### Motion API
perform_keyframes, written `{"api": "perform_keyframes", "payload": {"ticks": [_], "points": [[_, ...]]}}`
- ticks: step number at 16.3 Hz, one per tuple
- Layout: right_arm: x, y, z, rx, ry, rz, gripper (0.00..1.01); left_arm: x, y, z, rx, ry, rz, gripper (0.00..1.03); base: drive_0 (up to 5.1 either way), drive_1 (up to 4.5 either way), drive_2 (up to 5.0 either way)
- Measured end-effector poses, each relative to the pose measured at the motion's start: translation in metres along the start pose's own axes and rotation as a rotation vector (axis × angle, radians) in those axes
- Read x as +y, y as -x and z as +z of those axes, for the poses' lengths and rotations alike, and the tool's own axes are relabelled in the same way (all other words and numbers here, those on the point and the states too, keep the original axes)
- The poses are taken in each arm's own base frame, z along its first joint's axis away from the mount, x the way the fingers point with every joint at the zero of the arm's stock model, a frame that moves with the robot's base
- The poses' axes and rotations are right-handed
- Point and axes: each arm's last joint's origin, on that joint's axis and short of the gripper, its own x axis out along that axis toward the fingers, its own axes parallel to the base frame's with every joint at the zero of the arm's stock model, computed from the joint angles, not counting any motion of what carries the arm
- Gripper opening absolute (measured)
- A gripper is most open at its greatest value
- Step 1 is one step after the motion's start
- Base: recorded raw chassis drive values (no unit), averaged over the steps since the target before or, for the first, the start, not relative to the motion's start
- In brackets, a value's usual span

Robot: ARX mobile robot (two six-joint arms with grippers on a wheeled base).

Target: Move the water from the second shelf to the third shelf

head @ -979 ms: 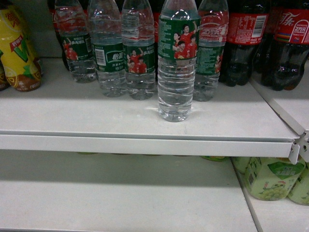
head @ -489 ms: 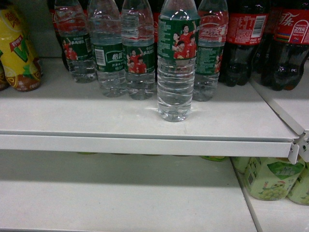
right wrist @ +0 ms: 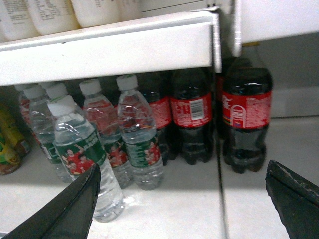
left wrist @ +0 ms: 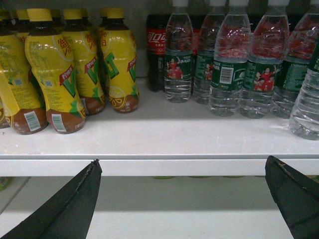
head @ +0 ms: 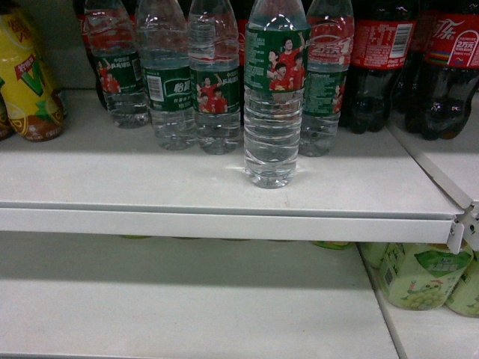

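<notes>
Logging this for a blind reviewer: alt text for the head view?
One water bottle stands alone near the front of a white shelf, ahead of a row of water bottles, with cola bottles right and a yellow drink bottle left. No gripper shows.

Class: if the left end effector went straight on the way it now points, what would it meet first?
Probably the white front lip of the shelf; the left end effector is open, centred at lip height. Depth is unclear.

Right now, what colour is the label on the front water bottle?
Green, with people in red shirts, on the front water bottle; clearest in the head view.
</notes>
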Motion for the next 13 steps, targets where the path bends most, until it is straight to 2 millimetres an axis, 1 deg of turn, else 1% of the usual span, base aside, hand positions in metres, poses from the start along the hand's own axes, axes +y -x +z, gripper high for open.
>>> {"api": "perform_keyframes", "payload": {"ticks": [1, 2, 4, 5, 6, 10, 11, 13], "points": [[0.010, -0.016, -0.002, 0.012, -0.002, 0.028, 0.98, 0.000, 0.000, 0.000, 0.000, 0.000, 0.000, 0.98, 0.0, 0.00, 0.0], [0.020, -0.030, -0.012, 0.042, -0.003, 0.043, 0.98, 0.000, 0.000, 0.000, 0.000, 0.000, 0.000, 0.98, 0.0, 0.00, 0.0], [0.043, -0.048, -0.049, 0.160, 0.031, 0.093, 0.98, 0.000, 0.000, 0.000, 0.000, 0.000, 0.000, 0.98, 0.0, 0.00, 0.0], [0.053, -0.053, -0.064, 0.210, 0.044, 0.121, 0.98, 0.000, 0.000, 0.000, 0.000, 0.000, 0.000, 0.98, 0.0, 0.00, 0.0], [0.062, -0.058, -0.073, 0.237, 0.053, 0.147, 0.98, 0.000, 0.000, 0.000, 0.000, 0.000, 0.000, 0.98, 0.0, 0.00, 0.0], [0.093, -0.080, -0.086, 0.273, 0.070, 0.185, 0.98, 0.000, 0.000, 0.000, 0.000, 0.000, 0.000, 0.98, 0.0, 0.00, 0.0], [0.098, -0.086, -0.087, 0.274, 0.072, 0.188, 0.98, 0.000, 0.000, 0.000, 0.000, 0.000, 0.000, 0.98, 0.0, 0.00, 0.0], [0.106, -0.103, -0.082, 0.255, 0.070, 0.174, 0.98, 0.000, 0.000, 0.000, 0.000, 0.000, 0.000, 0.98, 0.0, 0.00, 0.0]]}}
